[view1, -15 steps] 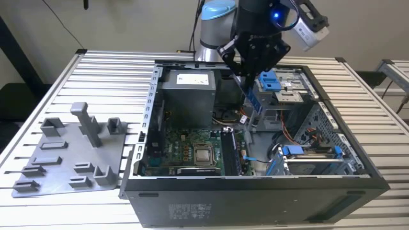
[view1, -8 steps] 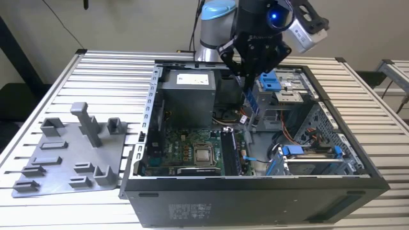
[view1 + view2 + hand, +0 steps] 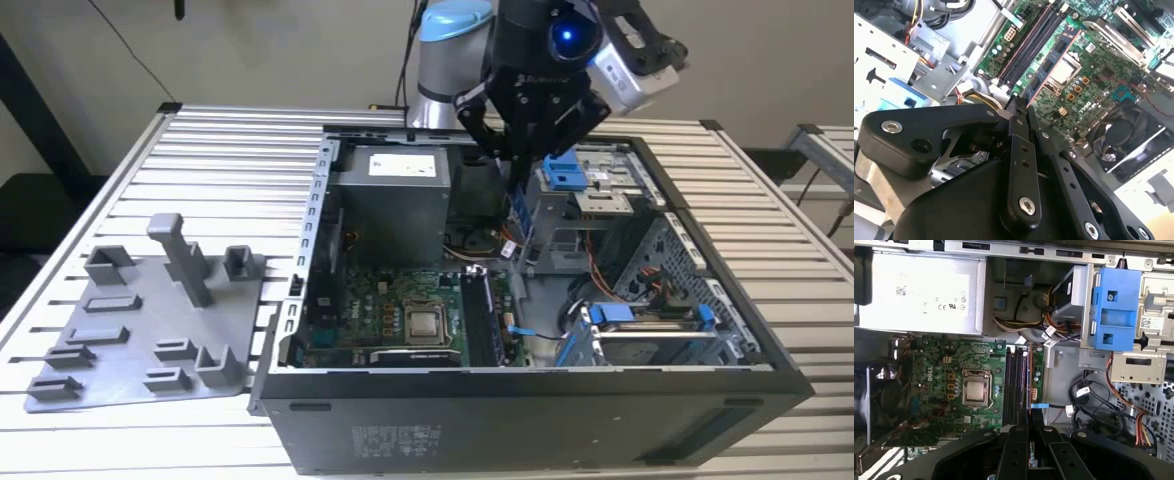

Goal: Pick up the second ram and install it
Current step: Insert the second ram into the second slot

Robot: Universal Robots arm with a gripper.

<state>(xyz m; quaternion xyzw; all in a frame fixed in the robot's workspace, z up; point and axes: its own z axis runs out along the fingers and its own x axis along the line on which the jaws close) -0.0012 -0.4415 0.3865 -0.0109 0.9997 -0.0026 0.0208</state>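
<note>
Grey moulded plastic tray with upright posts [image 3: 127,345] lies at the exterior view's left on the slatted metal worktop [image 3: 227,140], just beside the open black computer case [image 3: 534,420]. Further right, the green motherboard [image 3: 387,300] lies flat inside the case, its long black memory slots [image 3: 1015,385] facing upward. Above them hangs the black claw [image 3: 514,155], clenched on the second ram [image 3: 515,215]. This thin dark circuit-board stick is held on edge, pointing down, probably so its contact edge can meet a slot. It appears unseated. Blue plastic drive clips [image 3: 567,172] stand just to its right.
</note>
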